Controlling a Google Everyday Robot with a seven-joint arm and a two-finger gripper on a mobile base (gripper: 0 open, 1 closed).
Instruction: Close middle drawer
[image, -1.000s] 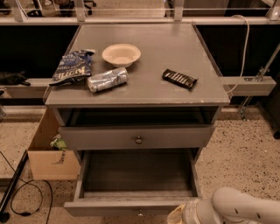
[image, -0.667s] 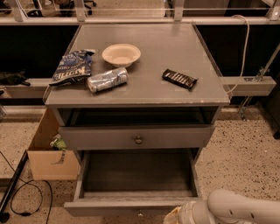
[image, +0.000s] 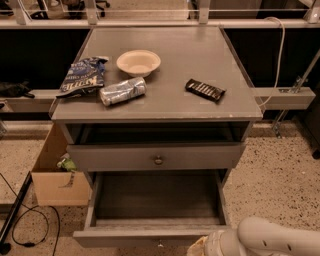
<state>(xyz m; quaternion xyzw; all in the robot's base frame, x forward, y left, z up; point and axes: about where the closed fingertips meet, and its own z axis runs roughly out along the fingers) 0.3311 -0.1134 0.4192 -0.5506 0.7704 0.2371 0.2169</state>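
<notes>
Not closed yet. Seeing middle drawer (image: 155, 200) pulled well out past table's (image: 167, 97) front edge, gripper (image: 198, 248) low by its front, below front-right corner; can't tell grip state. Need full push in.

Grey cabinet top (image: 190, 50) with four bits of snack stuff on it

Left side has a blue chip bag (image: 80, 76) lying flat, and a crushed silver can (image: 122, 91) on its side just beside it. There's a cream bowl (image: 138, 62) upright right behind the can, and a dark chocolate bar (image: 205, 90) off on its own to the right. Down on the speckled floor (image: 280, 185), an open cardboard box (image: 52, 175) sits left of the cabinet with a black cable (image: 30, 225) looping in front. The gripper (image: 200, 247) is at the bottom edge, right of centre.
</notes>
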